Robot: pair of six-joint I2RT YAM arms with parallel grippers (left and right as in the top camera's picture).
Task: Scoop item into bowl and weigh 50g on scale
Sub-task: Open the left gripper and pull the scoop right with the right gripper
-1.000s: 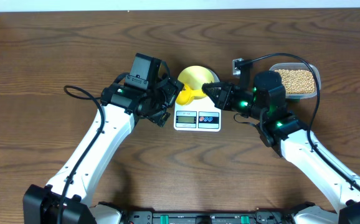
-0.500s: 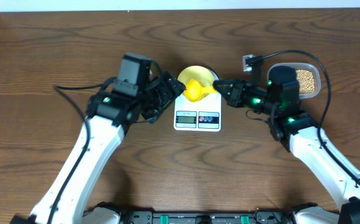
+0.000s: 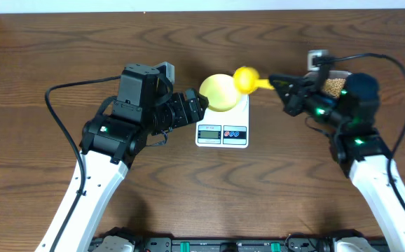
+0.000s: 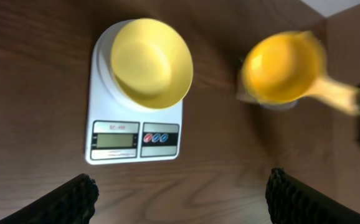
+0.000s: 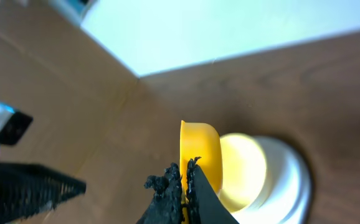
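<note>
The pale yellow-green bowl (image 3: 220,92) stands empty on the white scale (image 3: 222,133); both also show in the left wrist view, the bowl (image 4: 149,61) on the scale (image 4: 133,137). My right gripper (image 3: 278,84) is shut on the handle of a bright yellow scoop (image 3: 244,79), held in the air just right of the bowl. The scoop looks empty in the left wrist view (image 4: 284,66) and shows edge-on in the right wrist view (image 5: 200,149). The tan beans (image 3: 334,86) lie in a clear tub behind the right arm. My left gripper (image 3: 197,106) is open, left of the scale.
The clear tub (image 3: 328,75) sits at the back right, mostly hidden by the right arm. Cables loop off both arms. Bare brown wooden table (image 3: 216,189) lies in front of the scale.
My right gripper has pulled the scoop out from over the bowl, up and to the right. My left arm has risen and turned, staying beside the scale.
</note>
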